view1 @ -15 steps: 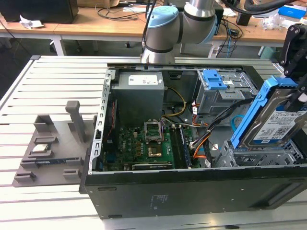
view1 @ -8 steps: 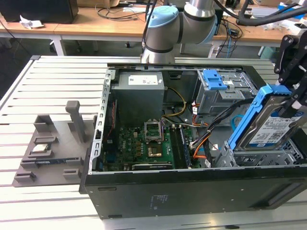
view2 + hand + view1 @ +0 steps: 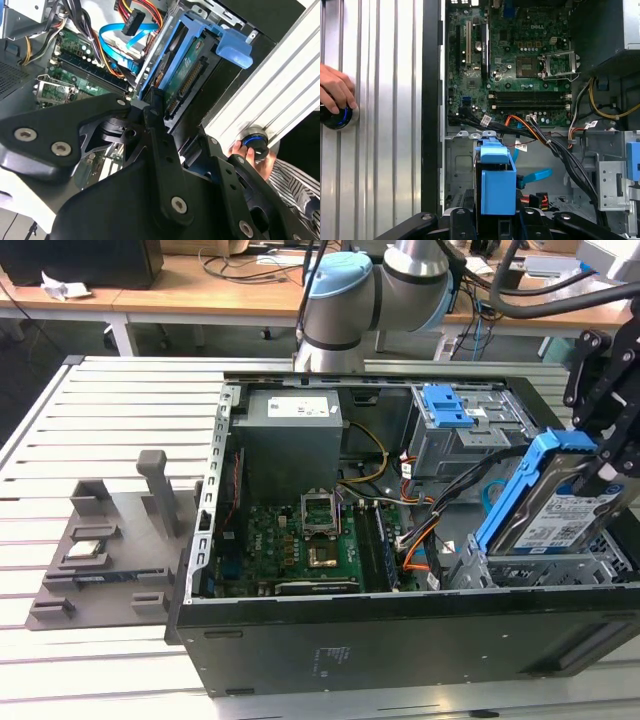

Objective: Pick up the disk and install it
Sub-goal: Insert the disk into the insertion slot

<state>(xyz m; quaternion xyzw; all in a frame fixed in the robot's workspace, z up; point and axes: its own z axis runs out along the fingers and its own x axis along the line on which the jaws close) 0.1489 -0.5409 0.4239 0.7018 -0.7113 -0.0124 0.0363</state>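
The gripper (image 3: 603,462) is cut off by the exterior view's right edge. Its fingertips are masked by the disk (image 3: 555,508), so the contact itself cannot be made out. The fingers are nevertheless seen clamped on the disk's raised end, and in the first wrist view the blue rail (image 3: 497,182) is framed closely between the black finger links. The disk is held tilted, label towards the exterior camera. Its lower end is set at the mouth of the grey drive cage (image 3: 545,570), in the corner of the open computer case (image 3: 330,650) on the exterior view's right. How deep it sits is hidden by the cage wall. In the second wrist view the disk's connector edge (image 3: 187,80) is partly covered by the gripper's links. Cables (image 3: 465,478) are draped just beside the disk, between it and the motherboard (image 3: 310,535), so little room is left on that side. The slatted surface (image 3: 110,410) lies open on the case's other side, occupied by a grey fixture (image 3: 110,540). A hand (image 3: 334,90), cut off at the wrist, is rested on a blue-lit button (image 3: 339,117).
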